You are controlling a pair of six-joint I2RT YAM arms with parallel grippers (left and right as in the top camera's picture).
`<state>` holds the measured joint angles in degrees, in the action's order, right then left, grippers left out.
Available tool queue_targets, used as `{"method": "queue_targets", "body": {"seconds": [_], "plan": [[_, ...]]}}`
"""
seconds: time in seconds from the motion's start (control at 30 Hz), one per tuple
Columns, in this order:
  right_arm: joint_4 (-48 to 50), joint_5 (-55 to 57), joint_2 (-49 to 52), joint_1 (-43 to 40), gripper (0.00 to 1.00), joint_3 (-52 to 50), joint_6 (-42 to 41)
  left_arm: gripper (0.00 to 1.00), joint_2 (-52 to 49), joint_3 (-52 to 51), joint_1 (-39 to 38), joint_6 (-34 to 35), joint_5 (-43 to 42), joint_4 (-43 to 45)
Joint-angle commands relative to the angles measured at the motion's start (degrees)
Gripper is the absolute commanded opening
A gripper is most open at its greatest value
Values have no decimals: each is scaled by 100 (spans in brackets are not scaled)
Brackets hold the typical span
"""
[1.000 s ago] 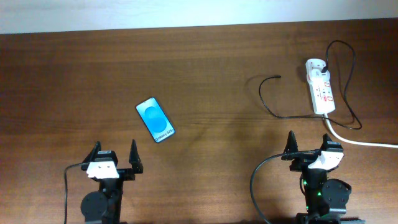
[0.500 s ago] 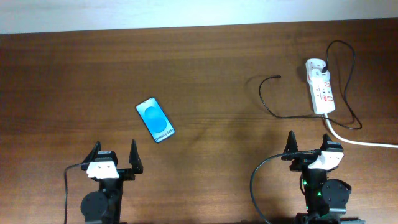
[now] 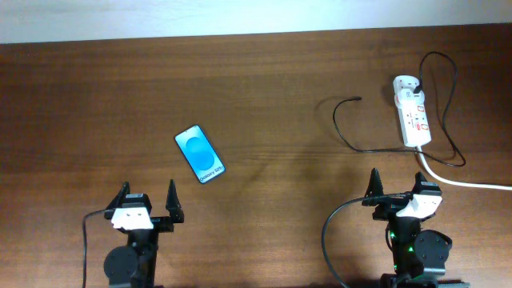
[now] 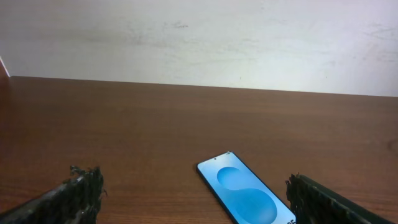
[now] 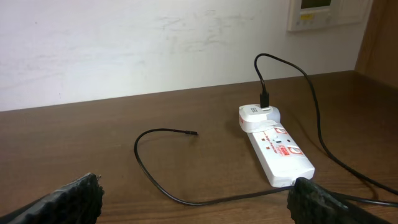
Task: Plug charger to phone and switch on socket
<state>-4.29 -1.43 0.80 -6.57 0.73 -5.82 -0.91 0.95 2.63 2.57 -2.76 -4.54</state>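
Observation:
The phone (image 3: 200,154) lies flat left of centre, blue screen up; it also shows in the left wrist view (image 4: 249,198), just ahead of my open, empty left gripper (image 3: 147,202). The white socket strip (image 3: 411,112) lies at the far right, also in the right wrist view (image 5: 276,149). The black charger cable (image 3: 344,132) loops from an adapter on the strip across the table, its free tip (image 3: 358,99) lying loose; the tip also shows in the right wrist view (image 5: 193,132). My right gripper (image 3: 397,190) is open and empty, near the front edge, below the strip.
The strip's thick white cord (image 3: 464,182) runs off the right edge. A white wall backs the wooden table (image 3: 264,80). A wall panel (image 5: 323,12) shows at upper right in the right wrist view.

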Motion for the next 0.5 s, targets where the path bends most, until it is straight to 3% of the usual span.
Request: {"method": "queue_targets", "body": {"seconds": [0.0,0.23,0.37,0.47], "plan": [[-9,-31,-55,-22,99,-42,-22,99,13,-42,-24,-92,61,-7],[-9,-31,-55,-22,99,-42,-22,99,13,282,-24,-87,-260,-208],[-9,-31,-55,-22,99,-42,-22,99,-284,1318,-24,-70,-262,-1174],[-9,-31,-55,-22,99,-42,-22,99,-776,1788,-24,236,-282,-1204]]}}
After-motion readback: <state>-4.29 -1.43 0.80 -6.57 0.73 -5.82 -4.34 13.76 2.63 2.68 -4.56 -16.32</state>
